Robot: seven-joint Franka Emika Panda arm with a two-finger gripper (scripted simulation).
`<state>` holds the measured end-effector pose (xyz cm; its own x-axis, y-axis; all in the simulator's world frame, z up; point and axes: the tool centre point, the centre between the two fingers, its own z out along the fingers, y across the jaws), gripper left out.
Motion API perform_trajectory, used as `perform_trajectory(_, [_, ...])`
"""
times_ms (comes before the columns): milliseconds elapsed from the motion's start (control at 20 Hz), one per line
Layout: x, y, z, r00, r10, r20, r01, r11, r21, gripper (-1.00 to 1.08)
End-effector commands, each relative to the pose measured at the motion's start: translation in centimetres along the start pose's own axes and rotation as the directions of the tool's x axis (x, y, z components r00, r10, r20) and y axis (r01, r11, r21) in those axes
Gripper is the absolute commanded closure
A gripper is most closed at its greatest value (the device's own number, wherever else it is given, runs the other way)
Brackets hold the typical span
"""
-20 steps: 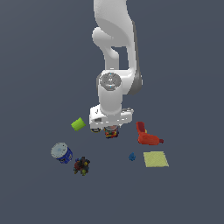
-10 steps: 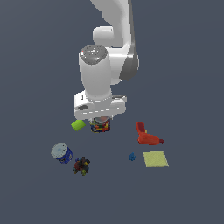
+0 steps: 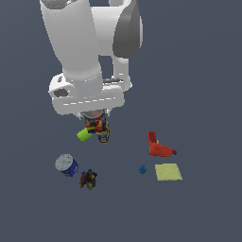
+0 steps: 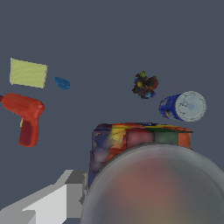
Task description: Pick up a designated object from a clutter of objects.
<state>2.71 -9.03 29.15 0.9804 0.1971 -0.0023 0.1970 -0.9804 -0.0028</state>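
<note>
My gripper (image 3: 96,121) is shut on the designated can (image 3: 95,124), a small upright can with a pale top and a red, yellow and dark-blue label. It hangs under the white hand, above the floor. In the wrist view the can's pale top (image 4: 157,188) fills the near field, blurred, with one grey finger (image 4: 48,205) beside it. The rest of the clutter lies below: a small dark and yellow can and a lime-green piece (image 3: 85,134) lie close under the can.
A blue can with a white lid (image 3: 67,165) (image 4: 181,106) and a dark multicoloured lump (image 3: 88,179) (image 4: 145,85) lie on the exterior view's left. A red drill-like tool (image 3: 158,146) (image 4: 25,116), a tiny blue piece (image 3: 142,169) (image 4: 62,83) and a yellow flat square (image 3: 168,172) (image 4: 28,73) lie on its right.
The arm has risen with the can in the gripper and shifted toward the exterior view's left. The other items have not moved.
</note>
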Motion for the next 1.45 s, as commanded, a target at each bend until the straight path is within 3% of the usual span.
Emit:
perform_trajectory(0, [0.2, 1.2, -2.7, 1.0, 0.0, -0.003, 0.0, 1.0, -0.001, 1.08])
perform_trajectory(650, [1.1, 6.0, -12.7, 1.0, 0.0, -0.002, 0.0, 1.0, -0.002, 1.08])
perform_trajectory(1400, [1.6, 7.6, -15.8, 1.0, 0.0, -0.002, 0.0, 1.0, -0.003, 1.08])
